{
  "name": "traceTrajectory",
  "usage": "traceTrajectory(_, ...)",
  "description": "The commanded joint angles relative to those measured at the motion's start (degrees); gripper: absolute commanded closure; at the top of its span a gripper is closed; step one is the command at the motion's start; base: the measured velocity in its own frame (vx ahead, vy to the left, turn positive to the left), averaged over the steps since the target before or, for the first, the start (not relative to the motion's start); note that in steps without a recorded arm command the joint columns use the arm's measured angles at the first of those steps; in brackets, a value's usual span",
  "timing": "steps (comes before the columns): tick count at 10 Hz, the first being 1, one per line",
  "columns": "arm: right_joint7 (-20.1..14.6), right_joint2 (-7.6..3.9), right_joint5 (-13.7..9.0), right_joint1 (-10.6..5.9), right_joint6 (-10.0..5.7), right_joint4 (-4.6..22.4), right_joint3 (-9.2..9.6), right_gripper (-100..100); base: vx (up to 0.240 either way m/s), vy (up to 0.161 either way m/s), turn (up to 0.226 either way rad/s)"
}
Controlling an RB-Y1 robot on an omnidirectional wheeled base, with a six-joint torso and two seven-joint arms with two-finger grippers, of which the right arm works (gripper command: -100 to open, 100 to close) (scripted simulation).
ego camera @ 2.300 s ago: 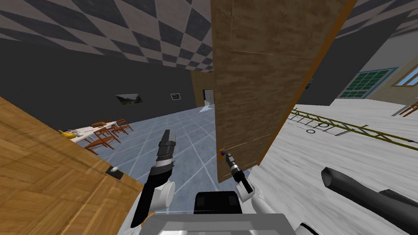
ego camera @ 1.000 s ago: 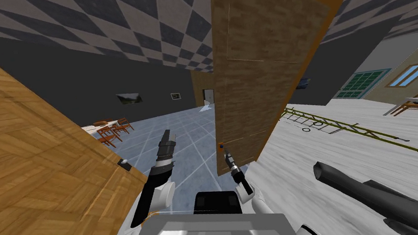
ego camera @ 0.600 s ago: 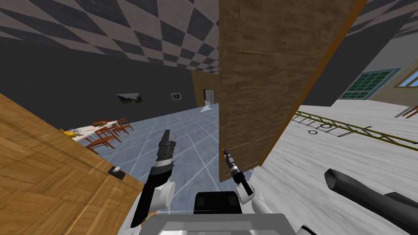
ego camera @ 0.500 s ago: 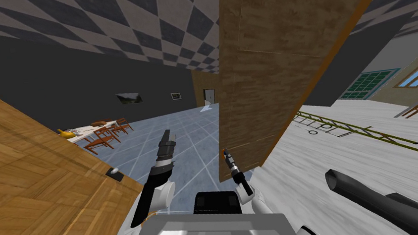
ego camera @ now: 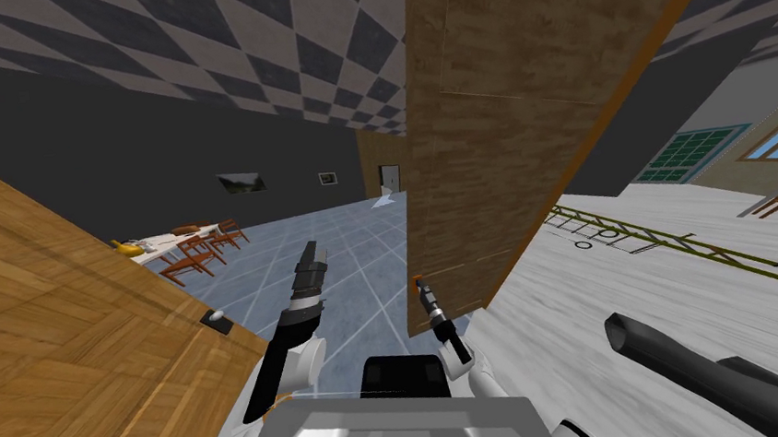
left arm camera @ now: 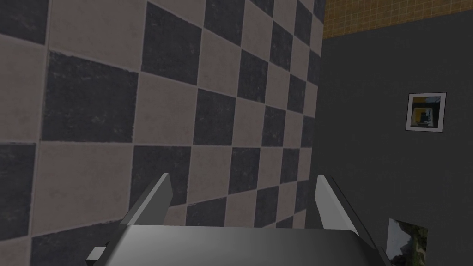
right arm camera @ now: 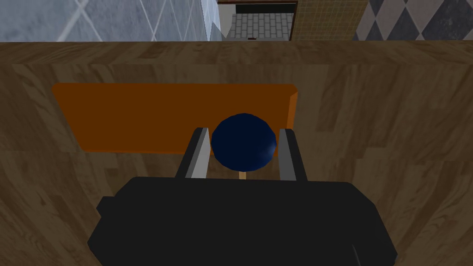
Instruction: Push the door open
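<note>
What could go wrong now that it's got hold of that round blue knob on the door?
1. The right gripper pinches the smooth round knob by its sides with thin fingers. As the door swings, they might slip off.
2. The left gripper is open and idle, near the light wooden panel on that side. Driving forward could brush that arm against it.

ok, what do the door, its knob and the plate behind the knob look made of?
Door: wood by its look, matte brown with visible grain.
Knob: smooth dark blue ball with a faint sheen; could be painted metal or plastic, can't tell which.
Plate: flat, plain orange, no grain or shine; material left open.
</note>
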Motion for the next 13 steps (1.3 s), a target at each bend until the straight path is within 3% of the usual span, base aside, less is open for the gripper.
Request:
traceTrajectory(1,0.0,0.01,0.0,-0.05,-0.13,-0.1,-0.02,100,0.0,0.0,0.0)
traceTrajectory(7,1.2,-0.56,-1.3,-0.42,0.15,0.7,-3.45,100,0.159,0.073,-0.035)
traceTrajectory(12,1.5,-0.66,-1.8,-0.56,0.2,0.9,-4.54,100,0.093,0.044,-0.023)
traceTrajectory(13,1.9,-0.74,-2.2,-0.71,0.24,1.1,-5.73,100,0.106,0.058,-0.051)
